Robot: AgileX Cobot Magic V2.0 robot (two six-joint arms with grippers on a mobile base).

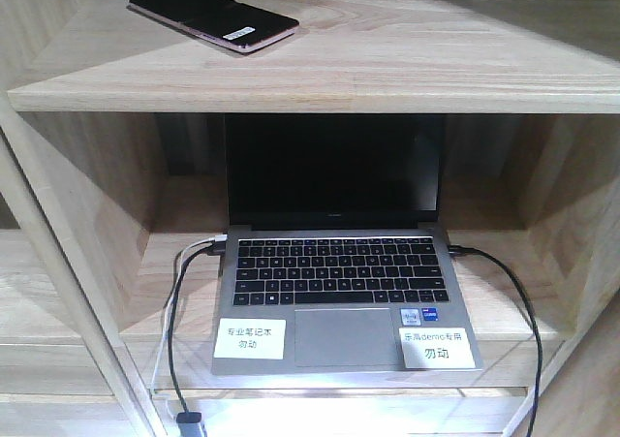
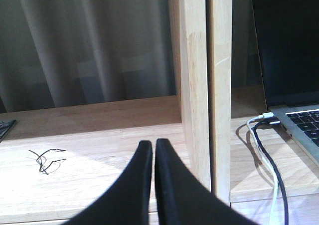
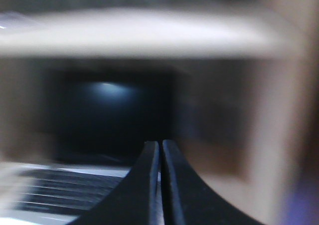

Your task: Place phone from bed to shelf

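Observation:
The phone, a thin glossy black slab with a pinkish-gold rim, lies flat on the pale wooden shelf at its left end in the front view. No gripper touches it. My left gripper is shut with nothing between its fingers, above a lower plank left of an upright post. The right wrist view is blurred; there my right gripper is shut and empty in front of the laptop's dark screen. The bed is out of view.
An open silver laptop with two paper labels fills the compartment under the shelf, with cables plugged in on both sides. A wooden upright stands just right of my left gripper. A thin black wire scrap lies on the left plank.

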